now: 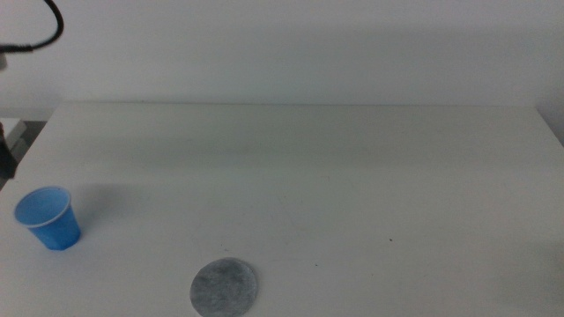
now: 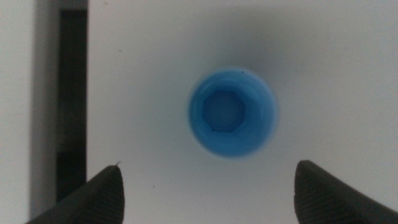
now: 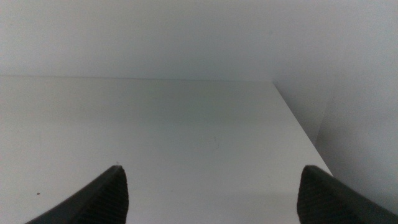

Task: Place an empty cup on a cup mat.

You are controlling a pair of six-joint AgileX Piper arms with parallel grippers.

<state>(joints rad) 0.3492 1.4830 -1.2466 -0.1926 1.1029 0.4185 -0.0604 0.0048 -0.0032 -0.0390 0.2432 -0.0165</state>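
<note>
I see the cup [image 2: 232,112] upright directly below my left gripper [image 2: 208,186], jaws spread wide; right gripper [image 3: 211,190] waits, also released.

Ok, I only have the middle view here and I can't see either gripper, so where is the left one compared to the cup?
Observer: The left gripper hangs above the cup, looking straight down into it, jaws open.
Operator: Is anything in the cup?
Observer: No, its bare blue floor shows in the left wrist view.
Operator: And the right gripper?
Observer: The right gripper waits open over bare table, away from the cup and the cup mat.
</note>
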